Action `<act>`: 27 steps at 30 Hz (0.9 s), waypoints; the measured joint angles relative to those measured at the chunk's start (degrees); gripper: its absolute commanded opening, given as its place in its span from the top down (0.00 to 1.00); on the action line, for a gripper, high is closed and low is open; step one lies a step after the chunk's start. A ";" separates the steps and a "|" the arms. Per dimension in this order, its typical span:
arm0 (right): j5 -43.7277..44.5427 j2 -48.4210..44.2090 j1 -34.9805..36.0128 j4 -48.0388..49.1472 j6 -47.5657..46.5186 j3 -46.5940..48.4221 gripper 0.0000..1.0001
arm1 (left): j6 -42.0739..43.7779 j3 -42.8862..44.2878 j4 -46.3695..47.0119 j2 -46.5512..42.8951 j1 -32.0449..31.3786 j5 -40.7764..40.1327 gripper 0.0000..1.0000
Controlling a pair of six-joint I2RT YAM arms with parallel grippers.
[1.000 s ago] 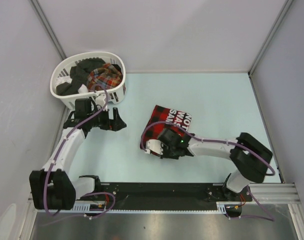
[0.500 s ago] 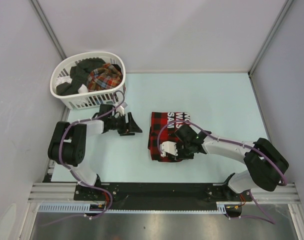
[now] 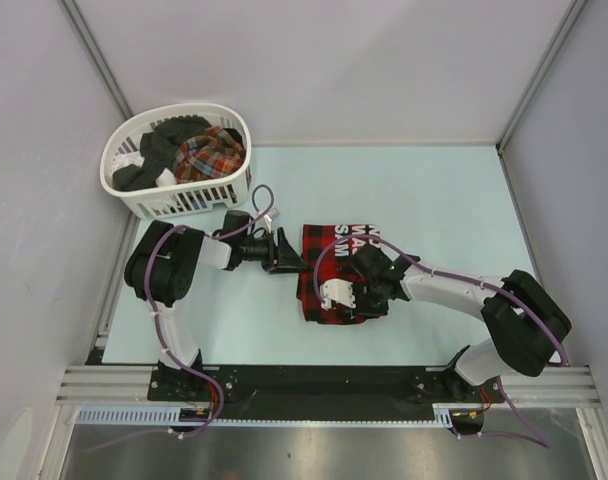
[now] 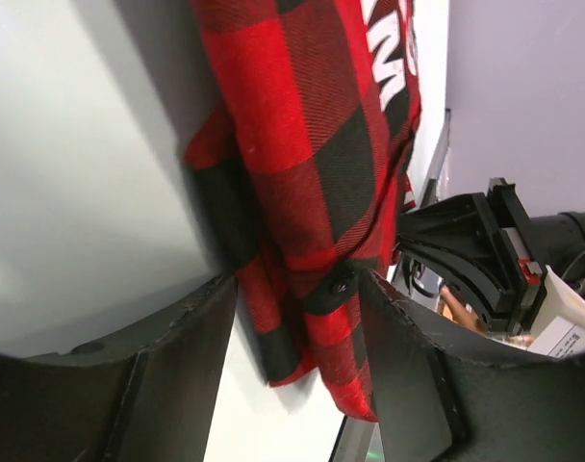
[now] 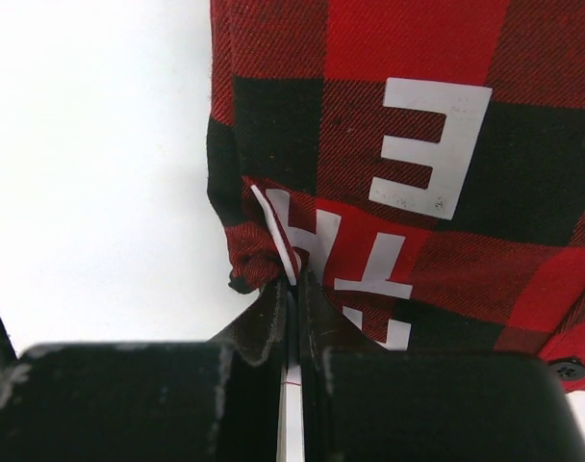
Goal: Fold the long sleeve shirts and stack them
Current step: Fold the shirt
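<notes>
Red-and-black check shirt [image 3: 309, 300] lies in a folded bundle on the pale blue table [image 3: 434, 200], about mid-table and a bit toward the arms' side, big white letters [image 3: 355, 238] showing on its far part. The right claw [image 3: 331, 294] is down on top of the bundle; in the wrist view the right claw [image 5: 291, 300] has its fingers pressed tight together w/ a thin fold of the cloth [image 5: 369, 58] and a white edge pinched between them, letters [image 5: 429, 144] just beyond and a dark button [image 5: 565, 366] off to one side. Left claw [image 3: 288, 254] sits low at the shirt's left edge, approx. level w/ the lettering; its own view shows the left claw [image 4: 297, 289] spread wide, gripping nothing, w/ the shirt's hem [image 4: 302, 173] and a button [image 4: 341, 286] in the gap ahead, but can't tell if the fingers touch the cloth. Further back, at the far-left corner, a white basket [image 3: 184, 204] holds a finer plaid shirt [image 3: 210, 155] heaped among dark clothes [image 3: 162, 140], well apart from the bundle.
</notes>
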 measured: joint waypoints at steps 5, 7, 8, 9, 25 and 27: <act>-0.74 0.52 -0.83 -0.98 0.00 0.66 0.96 | -2.14 0.37 3.26 1.92 -1.44 1.60 0.38; -0.90 0.72 -1.05 -1.20 0.00 0.83 0.96 | -2.99 0.37 4.35 2.45 -1.88 1.95 0.39; -0.94 0.81 -1.09 -1.27 0.00 0.92 0.96 | -3.30 0.37 4.74 2.60 -2.01 2.03 0.39; -1.01 0.92 -1.09 -1.42 0.00 1.05 0.96 | -3.67 0.37 5.29 2.84 -2.16 2.12 0.39; -1.75 2.32 -2.93 -4.26 5.55 3.28 0.49 | 0.02 5.01 -3.91 5.03 -2.99 2.58 1.00; -1.86 1.97 -5.55 -5.97 7.56 4.09 0.38 | 5.90 8.37 -14.38 3.19 -3.37 0.04 1.00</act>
